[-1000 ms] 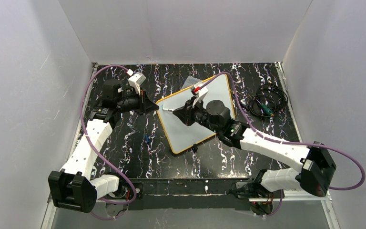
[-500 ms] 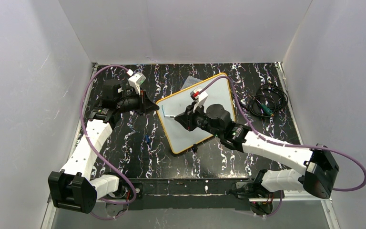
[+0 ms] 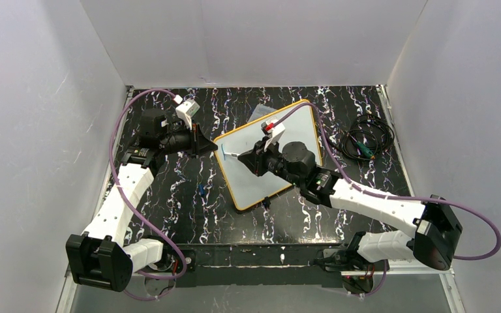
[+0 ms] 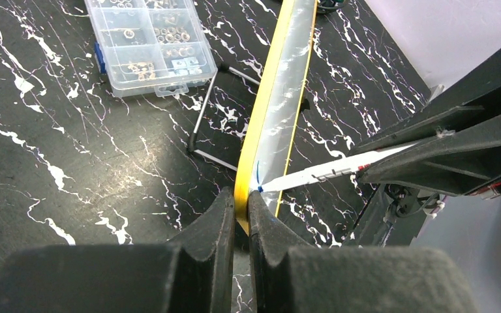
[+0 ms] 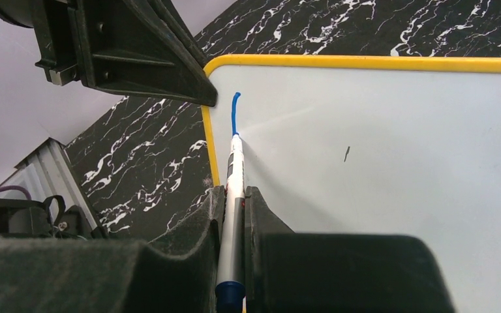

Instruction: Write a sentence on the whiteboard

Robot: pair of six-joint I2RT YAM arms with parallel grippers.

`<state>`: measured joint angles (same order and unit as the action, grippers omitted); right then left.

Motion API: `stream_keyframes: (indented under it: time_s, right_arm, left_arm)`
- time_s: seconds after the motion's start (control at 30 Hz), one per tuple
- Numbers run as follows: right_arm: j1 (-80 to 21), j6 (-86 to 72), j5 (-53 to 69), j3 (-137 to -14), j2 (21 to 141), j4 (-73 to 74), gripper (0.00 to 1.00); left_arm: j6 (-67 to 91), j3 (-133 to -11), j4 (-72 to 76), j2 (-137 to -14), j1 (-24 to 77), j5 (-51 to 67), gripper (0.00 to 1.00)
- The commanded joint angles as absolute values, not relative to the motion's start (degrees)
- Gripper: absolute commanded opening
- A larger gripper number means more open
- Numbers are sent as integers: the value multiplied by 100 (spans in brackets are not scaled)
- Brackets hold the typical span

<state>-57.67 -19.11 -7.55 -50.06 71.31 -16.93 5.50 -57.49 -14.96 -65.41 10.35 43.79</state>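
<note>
pinching the yellow frame on the left edge of the whiteboard [image 3: 251,186], the left gripper [image 3: 212,149] has its fingers [image 4: 218,222] pressed onto the rim from both sides. the board stands propped at a tilt near the middle of the black marbled table [image 3: 189,195], with a wire leg [image 4: 202,127] behind it. the right gripper [image 5: 235,195] is clamped around a white marker [image 5: 237,160], blue end toward the wrist, tip touching the white surface just beside the left gripper. of the sentence [image 5: 235,104] only one short curved blue stroke is present; no letter can be read. a small dark fleck [image 5: 346,154] sits further right on the board. the printing on the marker barrel is too small to read, possibly a brand line. a clear compartment box [image 4: 150,42] lies behind the board, no label legible. a coiled cable [image 3: 365,142] lies well apart on the right.
</note>
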Motion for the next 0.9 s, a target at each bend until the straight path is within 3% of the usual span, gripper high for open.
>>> stream_keyframes:
  time_s: [0.0, 0.33, 0.87]
  right_arm:
    - [-5791, -1793, -985, -5213, 7180, -1983, 1]
    - [-5791, -1781, -1733, -5024, 6836, -1844, 1]
    - [-5790, -1618, -1487, -5124, 6877, -2424, 1]
  left_arm:
    - [352, -5668, -1556, -6348, 1063, 4525, 0]
    - [335, -5667, -1557, -6332, 1063, 4524, 0]
    - [335, -5656, -1542, -6333, 1062, 4568, 0]
